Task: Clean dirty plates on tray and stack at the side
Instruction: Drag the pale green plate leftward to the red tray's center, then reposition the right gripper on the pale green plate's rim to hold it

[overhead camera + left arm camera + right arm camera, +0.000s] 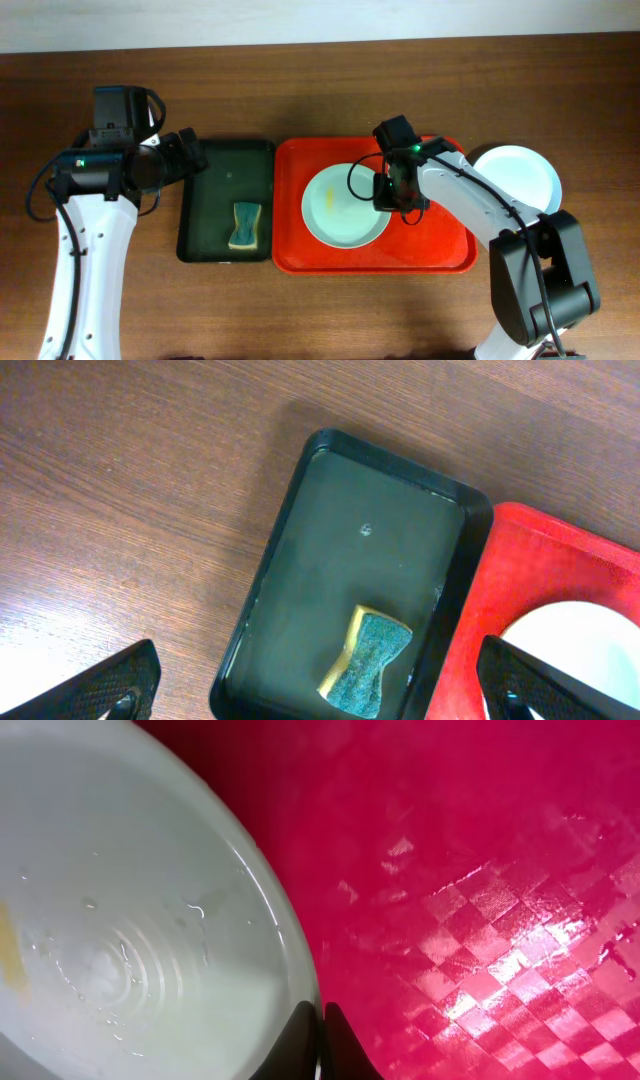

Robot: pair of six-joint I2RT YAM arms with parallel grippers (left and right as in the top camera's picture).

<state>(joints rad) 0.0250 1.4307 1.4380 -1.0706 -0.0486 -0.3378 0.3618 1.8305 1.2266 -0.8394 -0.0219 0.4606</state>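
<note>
A pale mint plate [340,210] lies in the red tray [440,255], wet, with a small yellow smear at its left side in the right wrist view. My right gripper [392,195] is at the plate's right rim. Seen from the right wrist, the plate [130,900] fills the left side, the tray floor [480,870] fills the right, and the right gripper [321,1020] is shut on the rim, one finger inside and one outside. Another pale plate [520,175] rests on the table right of the tray. My left gripper [190,155] [322,695] hangs open over the dark green tray, holding nothing.
A dark green tray [225,165] [370,490] lies directly left of the red one, rims almost touching. In its near part rests a yellow-and-green sponge [244,227] [367,663]. Bare wooden table [320,80] surrounds both trays.
</note>
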